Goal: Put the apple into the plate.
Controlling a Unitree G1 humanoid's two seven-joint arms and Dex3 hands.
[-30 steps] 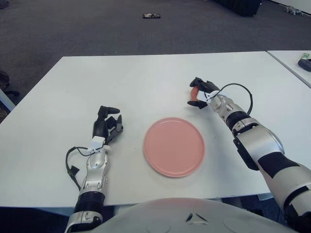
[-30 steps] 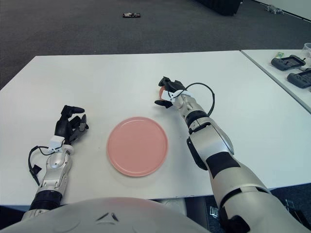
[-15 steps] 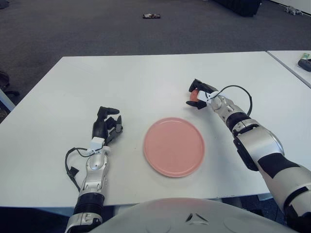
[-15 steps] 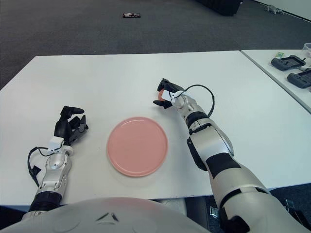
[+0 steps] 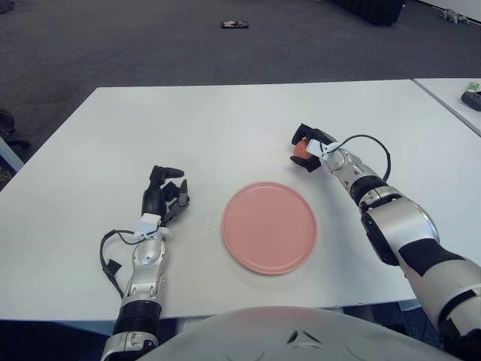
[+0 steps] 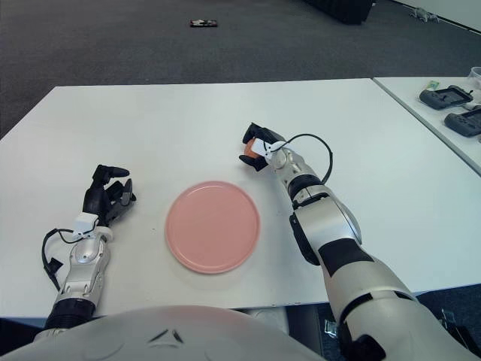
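Note:
A small red apple (image 5: 301, 149) sits inside the curled fingers of my right hand (image 5: 308, 147), just above the white table (image 5: 225, 120), up and to the right of the plate. It shows in the right eye view too (image 6: 248, 150). The pink round plate (image 5: 268, 226) lies flat on the table in front of me with nothing on it. My left hand (image 5: 164, 194) rests on the table left of the plate, fingers loosely curled, holding nothing.
A second white table (image 6: 451, 105) at the right carries dark devices (image 6: 445, 96). A small dark object (image 5: 234, 25) lies on the grey carpet far behind. A black cable (image 5: 113, 259) loops beside my left wrist.
My right hand has closed tighter round the apple and shifted slightly down and left. My left hand has barely moved.

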